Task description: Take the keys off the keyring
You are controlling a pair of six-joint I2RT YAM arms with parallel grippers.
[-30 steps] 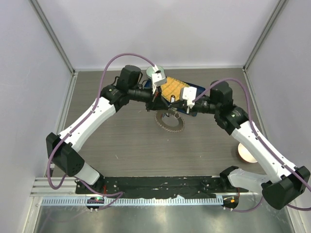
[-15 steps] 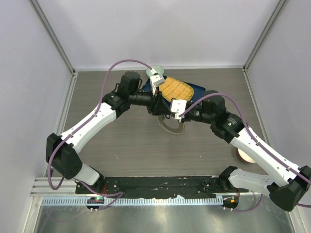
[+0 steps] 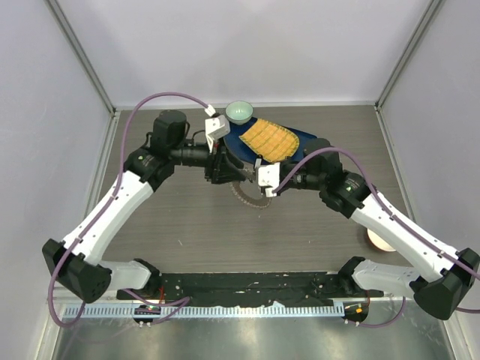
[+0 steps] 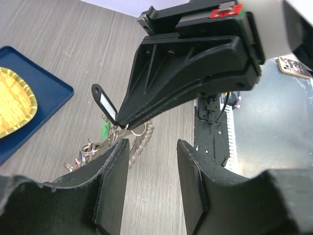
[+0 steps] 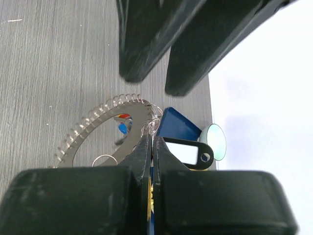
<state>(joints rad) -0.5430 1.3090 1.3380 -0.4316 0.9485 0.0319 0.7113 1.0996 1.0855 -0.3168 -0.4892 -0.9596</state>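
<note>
The keyring (image 5: 98, 122) is a flat grey ring with a toothed rim, held tilted well above the table. In the top view the keyring (image 3: 251, 198) shows below the two grippers. My right gripper (image 5: 152, 139) is shut on its edge, where thin wire loops and a black tag (image 5: 188, 151) with a white label hang. Keys (image 4: 88, 149) dangle under it, one with a green head (image 4: 105, 129); red and blue heads (image 5: 123, 122) show through the ring. My left gripper (image 4: 150, 147) stands open with nothing between its fingers (image 4: 115, 181), just left of the keyring.
A blue tray (image 3: 307, 141) with a yellow woven mat (image 3: 271, 139) lies behind the grippers. A pale green bowl (image 3: 239, 112) stands at the tray's far left corner. A cream bowl (image 3: 379, 238) sits at the right, beside the right arm. Walls close in the table.
My left gripper has opened and drawn back to the left, off the keyring. The right gripper has carried the keyring leftward and nearer, staying shut.
</note>
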